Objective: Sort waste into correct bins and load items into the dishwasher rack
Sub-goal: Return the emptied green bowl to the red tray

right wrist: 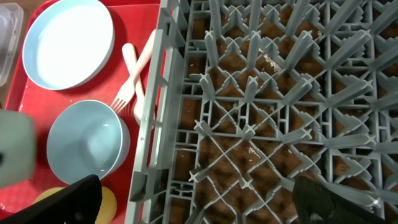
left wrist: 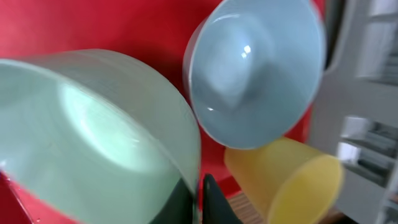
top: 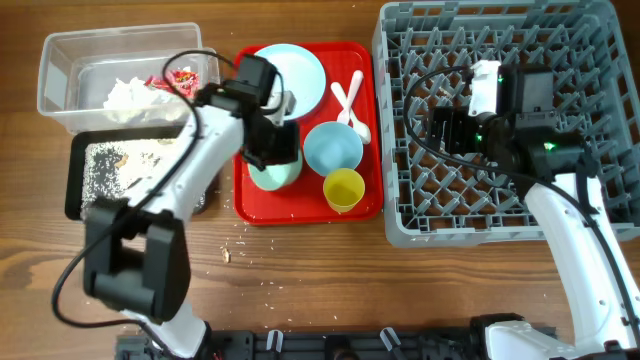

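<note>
Left gripper [top: 270, 150]: I had my fingers [left wrist: 214, 205] closed on the wall of the green bowl [top: 272, 172], one inside the rim and one outside. A thin rim was the only part narrow enough for me to pinch.
Where the bowl was: over the near left part of the red tray [top: 240, 205], just beside the blue bowl [top: 332, 148] and near the yellow cup [top: 344, 188]. I could not tell whether its base was clear of the tray.
Which way it pointed: the mouth faced up towards my wrist camera and looked tipped to one side. Being round, it had no long axis across. Its base-to-mouth line leaned rather than stood straight.
Right gripper [top: 455, 130]: I held my fingers spread wide with nothing between them, hovering over the dishwasher rack [top: 560, 60], probably ready to receive or steady a dish.
Judged next need: the bowl should go in on edge between pegs, mouth angled down.
Left on the tray: the plate [top: 295, 78], the blue bowl, the yellow cup, the fork and the spoon [top: 350, 100].
</note>
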{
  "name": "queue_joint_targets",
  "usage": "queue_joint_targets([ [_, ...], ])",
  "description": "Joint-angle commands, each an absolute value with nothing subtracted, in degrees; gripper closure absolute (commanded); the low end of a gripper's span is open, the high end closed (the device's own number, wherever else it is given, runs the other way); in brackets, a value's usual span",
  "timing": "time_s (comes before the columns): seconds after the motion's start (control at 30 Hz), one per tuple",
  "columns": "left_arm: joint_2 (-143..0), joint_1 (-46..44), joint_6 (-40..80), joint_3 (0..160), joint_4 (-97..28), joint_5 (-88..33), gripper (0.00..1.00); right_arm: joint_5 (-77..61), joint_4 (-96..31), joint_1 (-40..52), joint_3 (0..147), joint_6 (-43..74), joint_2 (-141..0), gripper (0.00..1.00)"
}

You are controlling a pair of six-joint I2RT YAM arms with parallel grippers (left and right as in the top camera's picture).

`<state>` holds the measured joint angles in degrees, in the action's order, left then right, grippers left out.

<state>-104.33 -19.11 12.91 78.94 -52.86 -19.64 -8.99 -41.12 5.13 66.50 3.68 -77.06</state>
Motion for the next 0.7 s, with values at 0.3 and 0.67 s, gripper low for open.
queue_joint_targets([
  [0.3, -104.3, -24.8, 8.1, 86.1, -55.4, -24.8, 0.45, -10.4, -40.9, 5.3, 67.8, 4.7, -77.6, 0.0],
  [0.67, -110.7, -33.4, 3.4, 86.1, -60.1, -14.9, 0.46, -10.4, -41.0, 5.3, 67.8, 4.7, -77.6, 0.0],
])
